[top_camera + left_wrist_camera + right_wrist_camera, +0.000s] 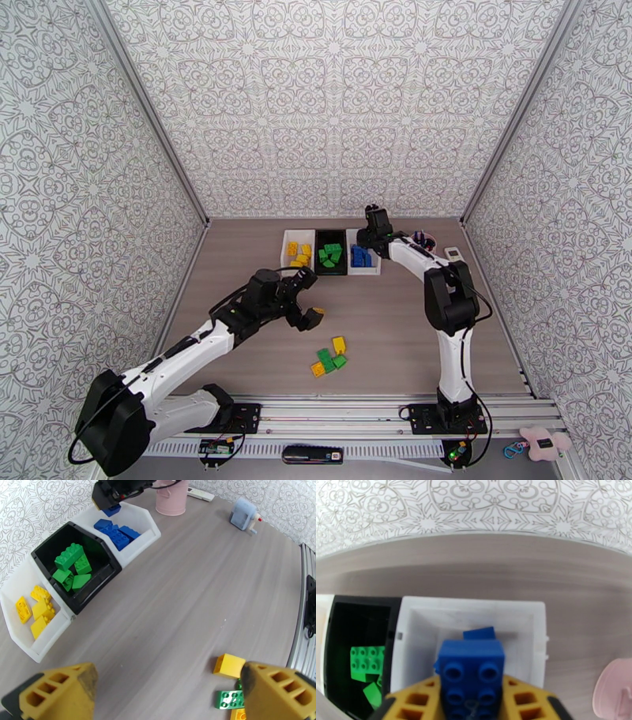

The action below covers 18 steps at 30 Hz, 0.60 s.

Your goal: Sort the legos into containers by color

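Lego-sorting station, viewed from above and from both wrists. Right gripper (470, 707) clamps 1 blue brick (471, 665) between its fingers, above the right-hand white bin (474, 606), which holds other blue bricks (116, 533). Black bin (98, 588), in the middle, contains green bricks (71, 565); left-hand white bin (51, 638) contains yellow bricks (39, 610). Left gripper (168, 693) hangs with jaws wide apart over the table (411, 316), near a loose cluster (325, 357) of 2 yellow and 2 green bricks.
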Motion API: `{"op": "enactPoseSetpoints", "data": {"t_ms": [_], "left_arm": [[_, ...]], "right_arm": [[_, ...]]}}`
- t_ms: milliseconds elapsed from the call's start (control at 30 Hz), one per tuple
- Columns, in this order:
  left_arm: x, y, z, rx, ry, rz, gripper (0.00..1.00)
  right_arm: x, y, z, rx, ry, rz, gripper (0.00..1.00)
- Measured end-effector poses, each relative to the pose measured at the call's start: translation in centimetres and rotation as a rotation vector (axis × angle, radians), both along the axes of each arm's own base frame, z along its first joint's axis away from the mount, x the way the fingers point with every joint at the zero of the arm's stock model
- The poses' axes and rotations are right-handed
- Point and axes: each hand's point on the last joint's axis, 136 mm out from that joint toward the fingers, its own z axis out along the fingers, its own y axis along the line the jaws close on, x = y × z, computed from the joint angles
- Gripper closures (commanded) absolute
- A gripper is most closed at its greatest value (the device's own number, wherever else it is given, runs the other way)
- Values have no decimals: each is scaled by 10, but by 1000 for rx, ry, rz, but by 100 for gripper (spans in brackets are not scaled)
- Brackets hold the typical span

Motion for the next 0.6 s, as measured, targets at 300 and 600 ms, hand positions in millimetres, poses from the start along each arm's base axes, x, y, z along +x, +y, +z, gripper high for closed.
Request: {"op": "enactPoseSetpoints", "data": {"t_ms": [300, 600], "left_arm": [[-17, 0, -22, 30, 44, -56, 0], [-73, -12, -39, 53, 70, -148, 0]], "right_arm": [[-25, 4, 11, 19, 22, 72, 16], [-101, -6, 34, 57, 46, 167, 8]]}}
